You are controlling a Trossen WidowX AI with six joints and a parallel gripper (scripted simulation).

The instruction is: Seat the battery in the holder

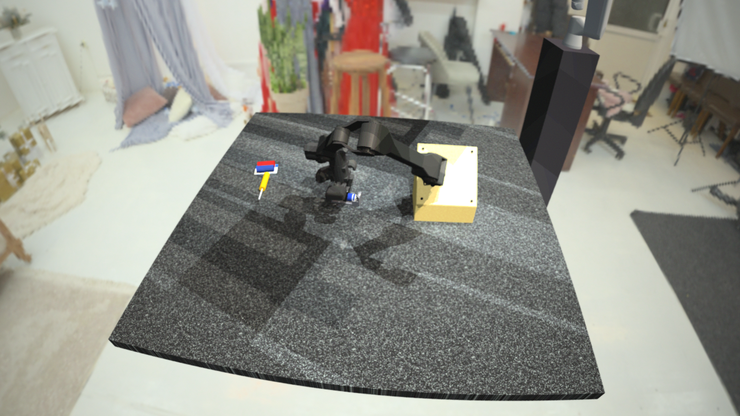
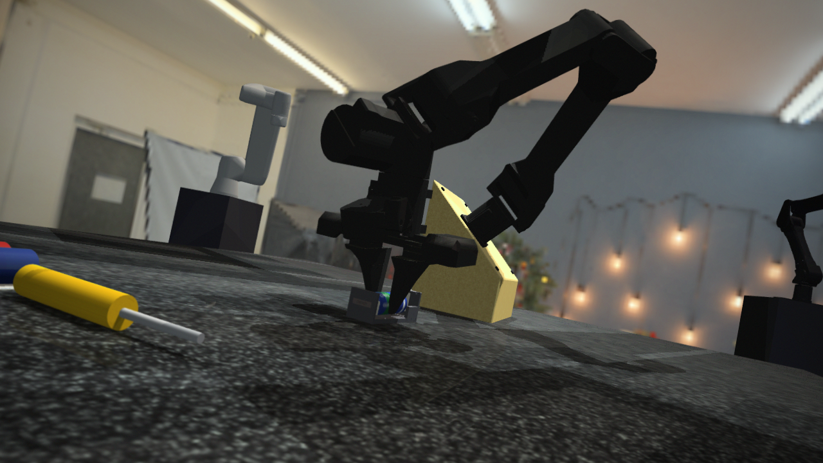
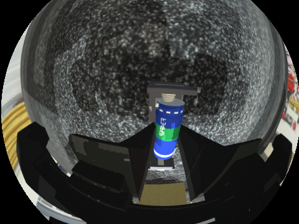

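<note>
The battery (image 1: pixel 351 196) (image 2: pixel 384 301) (image 3: pixel 166 133), blue with a green band, sits between the end walls of the grey holder (image 2: pixel 361 305) (image 3: pixel 172 85). In the wrist view its grey flat end faces the coiled spring (image 3: pixel 168 97) at the far wall, at or very near it. That flat face shows from above, so the battery looks slightly tilted. Its white-ringed end points to the near wall; whether it is under the lip is unclear. My gripper (image 2: pixel 388 297) (image 3: pixel 166 126) is shut on the battery, one finger on each side, with the fingertips down inside the holder.
A yellow block (image 1: pixel 447 191) (image 2: pixel 454 281) stands beyond the holder, with part of my arm over it. A yellow-handled tool (image 1: pixel 263 182) (image 2: pixel 74 296) lies on the other side, beside a red and blue item (image 1: pixel 266 166). The dark table (image 1: pixel 362 320) carries them all.
</note>
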